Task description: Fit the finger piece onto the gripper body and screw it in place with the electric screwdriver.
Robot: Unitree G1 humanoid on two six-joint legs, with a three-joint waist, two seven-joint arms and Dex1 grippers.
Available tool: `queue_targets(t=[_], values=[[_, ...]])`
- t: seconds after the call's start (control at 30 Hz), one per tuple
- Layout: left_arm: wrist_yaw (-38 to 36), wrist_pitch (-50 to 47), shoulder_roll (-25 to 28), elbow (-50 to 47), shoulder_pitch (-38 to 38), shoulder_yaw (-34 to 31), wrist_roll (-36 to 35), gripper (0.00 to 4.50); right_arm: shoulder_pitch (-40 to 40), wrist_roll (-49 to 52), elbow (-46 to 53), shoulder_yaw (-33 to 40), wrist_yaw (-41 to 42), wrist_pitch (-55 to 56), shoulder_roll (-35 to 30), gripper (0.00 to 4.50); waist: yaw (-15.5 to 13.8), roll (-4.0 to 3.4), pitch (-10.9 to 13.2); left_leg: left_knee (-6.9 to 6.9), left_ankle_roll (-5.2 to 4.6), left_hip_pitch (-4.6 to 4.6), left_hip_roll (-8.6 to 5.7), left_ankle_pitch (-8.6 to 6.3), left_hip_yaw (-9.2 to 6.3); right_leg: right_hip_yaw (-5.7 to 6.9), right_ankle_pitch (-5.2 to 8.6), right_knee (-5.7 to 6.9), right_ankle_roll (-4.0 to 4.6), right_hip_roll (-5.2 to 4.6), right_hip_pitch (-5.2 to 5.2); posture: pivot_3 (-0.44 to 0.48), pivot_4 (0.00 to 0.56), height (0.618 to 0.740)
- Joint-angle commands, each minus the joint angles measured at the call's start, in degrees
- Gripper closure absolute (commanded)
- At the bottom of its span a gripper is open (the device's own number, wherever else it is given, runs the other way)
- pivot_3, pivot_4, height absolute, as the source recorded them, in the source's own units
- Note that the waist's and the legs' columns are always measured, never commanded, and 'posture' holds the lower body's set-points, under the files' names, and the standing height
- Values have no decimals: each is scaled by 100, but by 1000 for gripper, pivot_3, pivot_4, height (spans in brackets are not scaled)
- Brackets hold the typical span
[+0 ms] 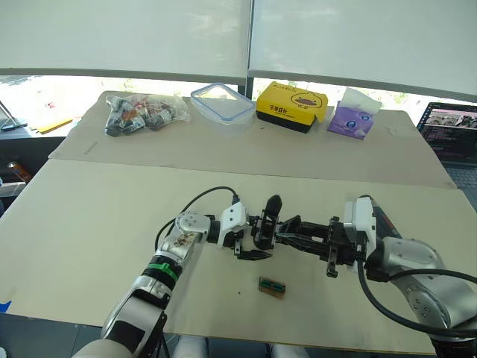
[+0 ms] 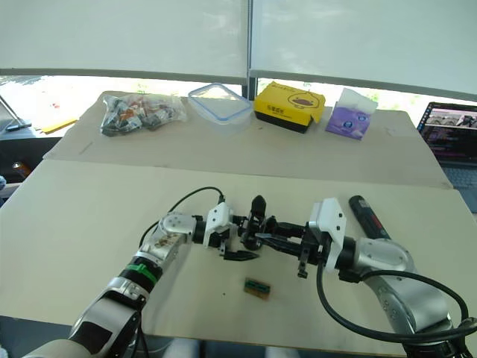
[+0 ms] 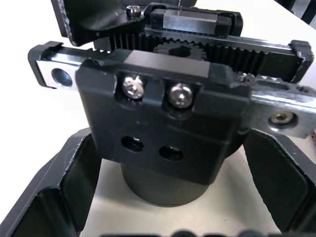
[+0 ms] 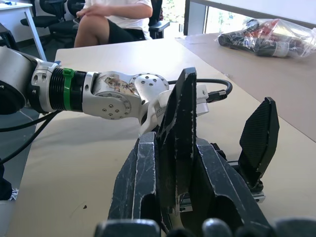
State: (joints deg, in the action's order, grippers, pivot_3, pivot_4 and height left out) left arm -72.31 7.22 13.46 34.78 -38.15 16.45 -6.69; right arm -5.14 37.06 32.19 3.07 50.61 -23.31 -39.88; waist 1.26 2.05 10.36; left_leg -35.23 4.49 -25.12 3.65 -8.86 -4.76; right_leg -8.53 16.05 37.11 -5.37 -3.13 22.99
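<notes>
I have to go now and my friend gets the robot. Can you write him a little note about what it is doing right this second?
Left gripper: its fingers sit on either side of the gripper body, still closing on it.
Right gripper: shut on the finger piece, held upright against the gripper body.
Electric screwdriver: lying on the table beside the right arm, not picked up.
A small green-and-tan block lies in front of the grippers.
Done: the finger piece is picked up and brought to the gripper body.
Left: seat the finger piece, then fetch the screwdriver and drive the screws. Two holes on the body look open.
</notes>
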Motion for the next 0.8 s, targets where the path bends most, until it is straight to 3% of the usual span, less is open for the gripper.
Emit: queue_targets(t=[0.03,0.1,0.47,0.8], values=[[-79,131,70,120,-66,20,95,1276,-46,11,215,78,-3,113,24,4096,7,0,0,0,0,1,0,0,0,0,0,0,0,0,0,0,150,740],[-65,198,93,153,-62,26,135,2190,-147,-44,148,8,14,152,58,4096,19,-1,-1,1,0,4,1,0,0,0,0,0,0,0,-2,0,150,740],[61,129,-6,-31,-56,56,156,2186,-1046,-726,-529,-850,168,337,534,4096,105,-1,-1,5,0,52,0,0,-1,1,11,-6,-17,-1,-56,0,150,740],[50,-78,75,-212,76,85,153,2186,-1200,-1382,-1084,-1244,250,524,669,4096,108,-2,-1,5,0,56,0,0,-2,2,11,-4,-17,-1,-58,0,150,740]])
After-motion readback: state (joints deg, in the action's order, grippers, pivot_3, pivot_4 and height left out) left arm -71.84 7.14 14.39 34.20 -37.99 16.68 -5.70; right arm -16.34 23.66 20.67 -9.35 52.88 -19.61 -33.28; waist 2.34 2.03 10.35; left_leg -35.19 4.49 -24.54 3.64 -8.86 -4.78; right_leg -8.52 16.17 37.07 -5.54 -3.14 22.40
